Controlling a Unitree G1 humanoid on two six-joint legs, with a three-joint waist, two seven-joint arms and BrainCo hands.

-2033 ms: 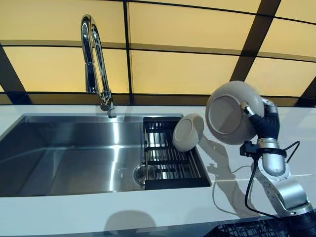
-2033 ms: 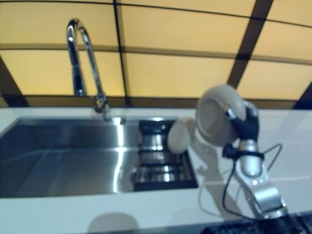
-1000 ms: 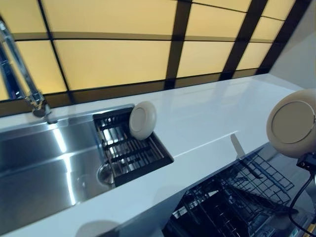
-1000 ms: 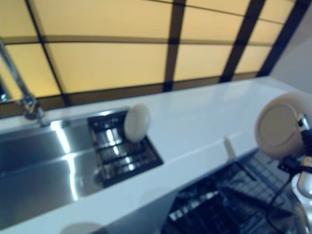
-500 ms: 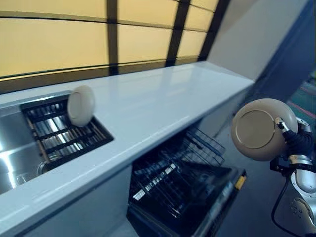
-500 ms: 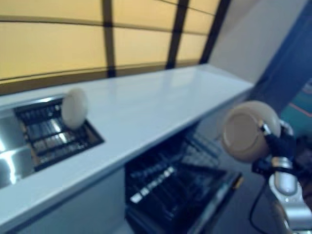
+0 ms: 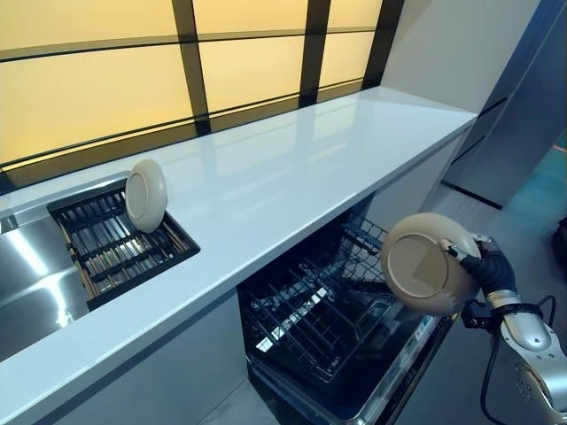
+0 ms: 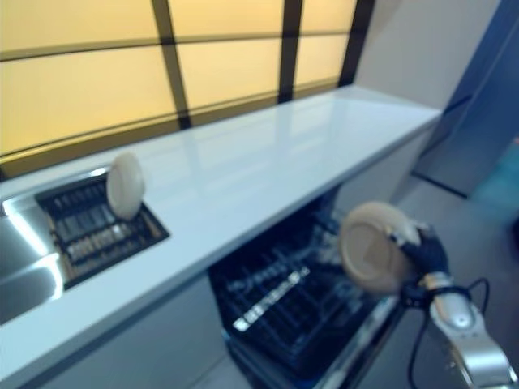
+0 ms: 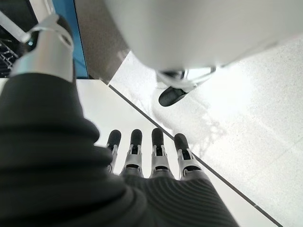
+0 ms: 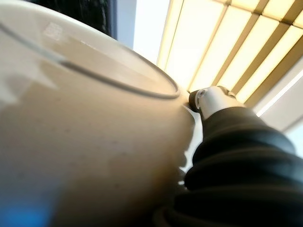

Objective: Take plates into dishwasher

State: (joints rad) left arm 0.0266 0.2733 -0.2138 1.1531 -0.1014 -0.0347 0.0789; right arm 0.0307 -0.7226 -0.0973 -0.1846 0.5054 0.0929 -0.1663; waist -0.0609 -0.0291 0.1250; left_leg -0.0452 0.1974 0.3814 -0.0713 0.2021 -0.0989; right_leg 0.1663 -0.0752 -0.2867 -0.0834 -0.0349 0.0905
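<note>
Now over the rack: plate being carried to the open dishwasher

Right hand point(image 7: 485, 263) is gripping a beige plate point(image 7: 427, 264) by its rim, holding it on edge with its base facing the camera. Two seconds ago this plate was up at bench height beside the sink; since then the whole view has been swinging right, so the camera has turned, and the plate is now hanging lower, in front of the open dishwasher point(image 7: 337, 328). In the right wrist view the plate point(image 10: 85, 142) is filling almost everything, with a dark-tipped finger point(image 10: 196, 98) hooked at the rim. Judging from this, the carry is nearly over and slotting the plate in is what remains.

Second plate point(image 7: 145, 196) is standing on edge in the black drying rack point(image 7: 115, 248) set in the sink point(image 7: 27, 283), unmoved relative to that rack through the earlier pictures, so one more trip is likely waiting.

Left hand point(image 9: 151, 158) is showing only in its own wrist view, fingers straight, holding nothing, pointing down at the floor.

White bench point(image 7: 292, 168) is running above the dishwasher. Upper wire basket point(image 7: 306, 319) is pulled out and lying under the plate's path; its tines are already clear for the plate to go down.
</note>
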